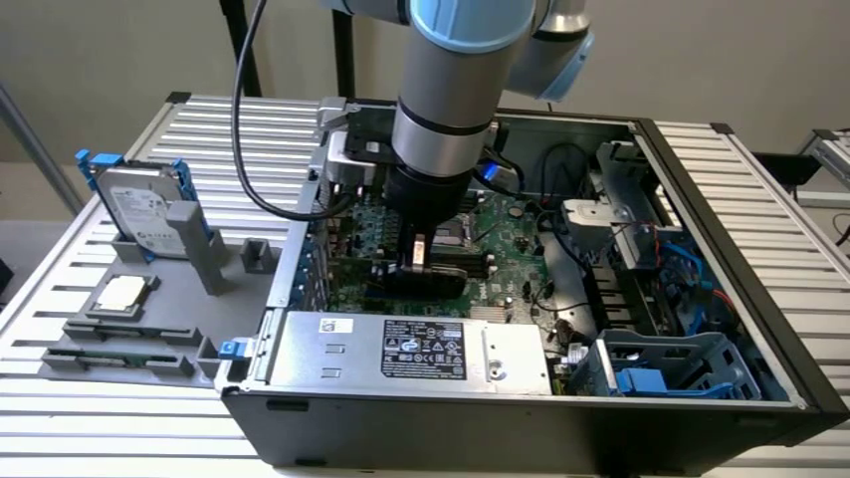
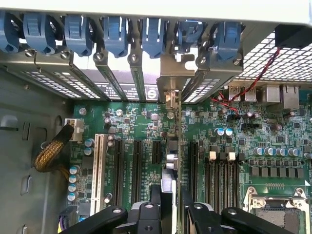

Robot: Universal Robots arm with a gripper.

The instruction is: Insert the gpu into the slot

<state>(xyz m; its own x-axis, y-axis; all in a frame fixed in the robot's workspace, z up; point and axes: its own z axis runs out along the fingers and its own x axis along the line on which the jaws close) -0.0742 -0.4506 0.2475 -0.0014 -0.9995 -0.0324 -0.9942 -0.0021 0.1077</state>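
Observation:
In the exterior view my gripper (image 1: 417, 261) reaches straight down into the open computer case (image 1: 743, 299), shut on the gpu (image 1: 422, 286), a thin black card standing on edge just above the green motherboard (image 1: 512, 249). The wrist view has the gpu (image 2: 178, 146) edge-on as a thin line running from my fingers (image 2: 146, 217) to its metal bracket (image 2: 169, 97) at the case's rear openings. It stands between two long black slots (image 2: 138, 165), and the slot under it is hidden by the card. Whether the card is seated I cannot tell.
A silver labelled power-supply box (image 1: 412, 349) lies just in front of the card, and a blue drive cage (image 1: 664, 368) sits at the exterior view's right. Blue retention clips (image 2: 117, 34) line the case rear. Outside the case stand a hard drive (image 1: 139, 214) and a CPU (image 1: 119, 294).

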